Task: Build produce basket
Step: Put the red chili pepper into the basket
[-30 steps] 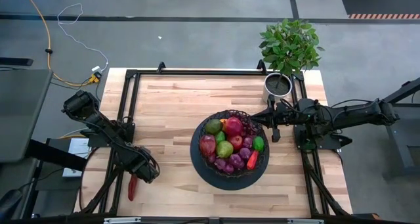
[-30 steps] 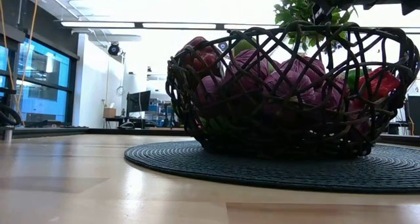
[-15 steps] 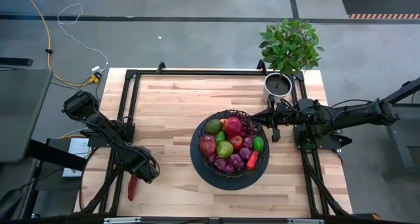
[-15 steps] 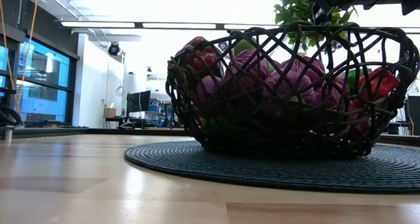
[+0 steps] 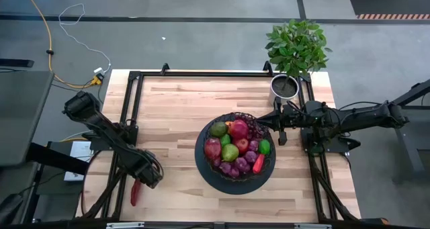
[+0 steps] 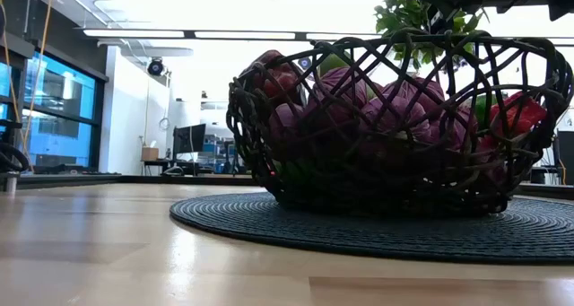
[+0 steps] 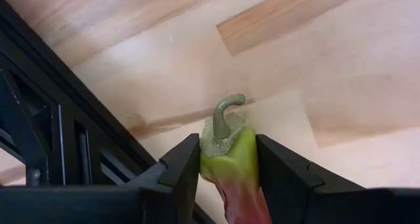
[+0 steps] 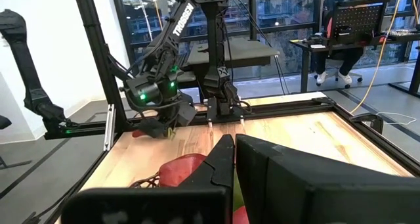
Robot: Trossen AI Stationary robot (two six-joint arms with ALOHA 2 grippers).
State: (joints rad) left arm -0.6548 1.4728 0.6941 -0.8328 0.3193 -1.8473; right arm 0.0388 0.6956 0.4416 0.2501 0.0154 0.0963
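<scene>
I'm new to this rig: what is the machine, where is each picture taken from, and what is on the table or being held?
Two dark robot arms work at a wooden table. One camera looks straight down, one sits at table height, and one rides on each wrist. A black woven basket on a round mat holds the produce; a potted plant stands at the far corner. The left gripper, at the table's near left edge, is shut on a red-and-green pepper. The right gripper waits shut beside the basket.

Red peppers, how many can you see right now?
2: one red pepper in the basket at its right rim, another pepper gripped by the left gripper near the table's left edge. Others may be buried.
</scene>
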